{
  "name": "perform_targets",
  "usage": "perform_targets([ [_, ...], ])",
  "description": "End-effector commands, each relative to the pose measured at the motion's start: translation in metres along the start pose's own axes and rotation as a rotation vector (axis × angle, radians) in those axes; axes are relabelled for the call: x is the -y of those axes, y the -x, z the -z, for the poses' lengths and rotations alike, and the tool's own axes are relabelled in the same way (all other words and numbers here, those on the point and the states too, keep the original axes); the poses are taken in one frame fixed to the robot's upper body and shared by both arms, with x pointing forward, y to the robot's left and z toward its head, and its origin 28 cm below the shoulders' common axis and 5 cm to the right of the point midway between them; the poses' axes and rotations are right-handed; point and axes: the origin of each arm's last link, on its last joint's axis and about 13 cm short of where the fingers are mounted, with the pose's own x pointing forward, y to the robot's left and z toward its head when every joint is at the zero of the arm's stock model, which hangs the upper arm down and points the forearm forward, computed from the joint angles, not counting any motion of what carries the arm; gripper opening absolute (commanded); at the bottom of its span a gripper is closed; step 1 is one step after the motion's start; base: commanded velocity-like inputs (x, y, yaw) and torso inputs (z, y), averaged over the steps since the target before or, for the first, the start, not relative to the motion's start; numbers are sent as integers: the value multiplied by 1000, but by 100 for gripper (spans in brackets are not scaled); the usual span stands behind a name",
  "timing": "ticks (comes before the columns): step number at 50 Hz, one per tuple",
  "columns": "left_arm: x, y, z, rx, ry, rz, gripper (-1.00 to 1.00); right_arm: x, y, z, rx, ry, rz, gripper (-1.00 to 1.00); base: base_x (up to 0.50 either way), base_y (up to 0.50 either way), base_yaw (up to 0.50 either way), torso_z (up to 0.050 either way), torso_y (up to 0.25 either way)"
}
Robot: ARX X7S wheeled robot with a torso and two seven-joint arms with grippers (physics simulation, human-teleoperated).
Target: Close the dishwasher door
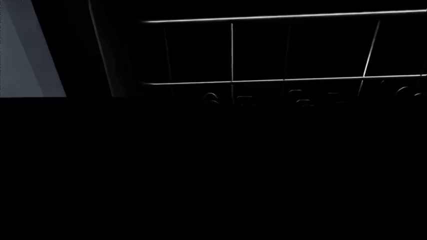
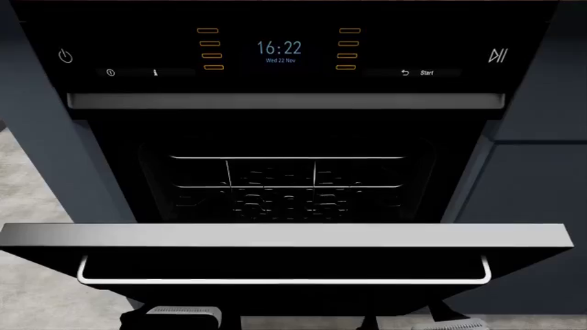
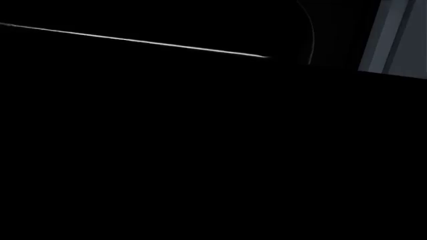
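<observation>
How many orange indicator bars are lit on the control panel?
8: four stacked left of the clock, topmost at, and four stacked right of it, topmost at. None seems hidden.

Head view above dishwasher door [image 2: 275,235]; wrist views close, dark.

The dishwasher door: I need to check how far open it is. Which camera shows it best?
The head view: the dishwasher door spans the frame, partly open, with its handle bar and the wire rack behind. Both wrist views are almost black; the left shows only rack wires, the right one thin bright line.
</observation>
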Motion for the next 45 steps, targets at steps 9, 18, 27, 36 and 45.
perform_targets([
  [9, -4, -21, -13, 68, -24, -12, 100, -3, -10, -2, 15, 25, -7, 100, 0, 0, 0, 0, 1],
  [18, -7, -36, -18, 91, -29, -23, 100, -6, -21, -3, 20, 21, -12, 100, 0, 0, 0, 0, 0],
  [27, -8, -45, -20, 102, -27, -20, 100, -7, -31, -6, 44, 23, -2, 100, 0, 0, 0, 1, 1],
  [36, -9, -56, -26, 114, -35, -14, 100, -7, -43, -13, 71, 17, 6, 100, 0, 0, 0, 0, 1],
  [45, -12, -64, -32, 129, -43, -17, 100, -8, -54, -17, 99, 12, 18, 100, 0, 0, 0, 0, 1],
])
